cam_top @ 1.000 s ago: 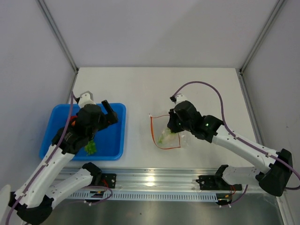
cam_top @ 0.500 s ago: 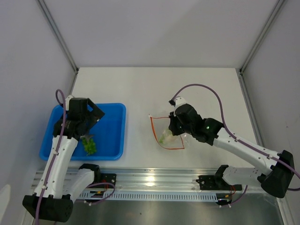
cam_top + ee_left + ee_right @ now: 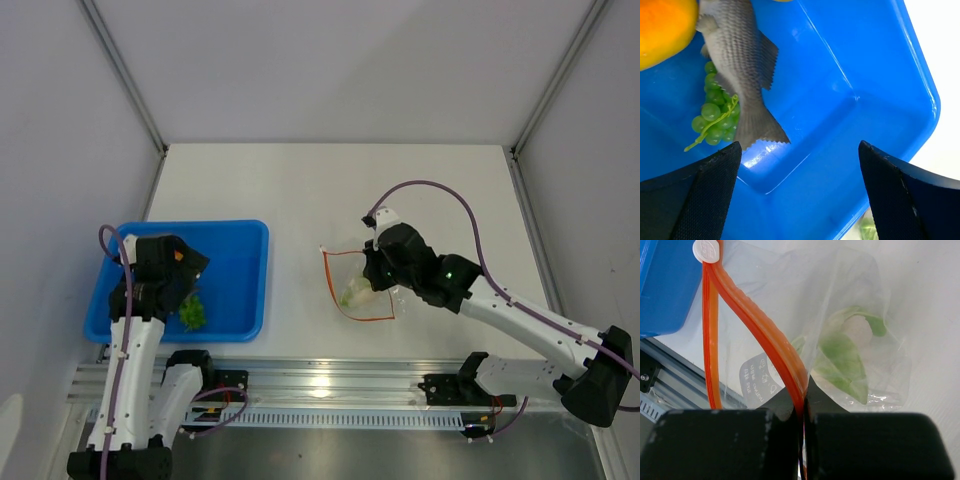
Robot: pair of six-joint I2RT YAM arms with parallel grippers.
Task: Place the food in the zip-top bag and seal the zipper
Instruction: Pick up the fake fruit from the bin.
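Note:
The zip-top bag (image 3: 362, 292) lies on the white table with its mouth held open. Its red-orange zipper (image 3: 760, 335) loops up past a white slider (image 3: 706, 250). My right gripper (image 3: 802, 407) is shut on the zipper edge, and the same right gripper (image 3: 377, 272) is over the bag in the top view. Inside the bag sit green leafy bits and a smooth white stalk (image 3: 850, 347). My left gripper (image 3: 799, 152) hangs open above the blue tray (image 3: 850, 95), holding nothing. In the tray lie a grey fish (image 3: 740, 55), green grapes (image 3: 715, 117) and an orange fruit (image 3: 662, 27).
The blue tray (image 3: 235, 290) sits at the table's left near corner, and its corner (image 3: 662, 285) is close to the bag's mouth. A metal rail (image 3: 330, 385) runs along the near edge. Grey walls enclose the table on three sides.
My left arm has pulled back to the left over the tray, still open. The right gripper stays shut on the zipper and has shifted only slightly with the bag.

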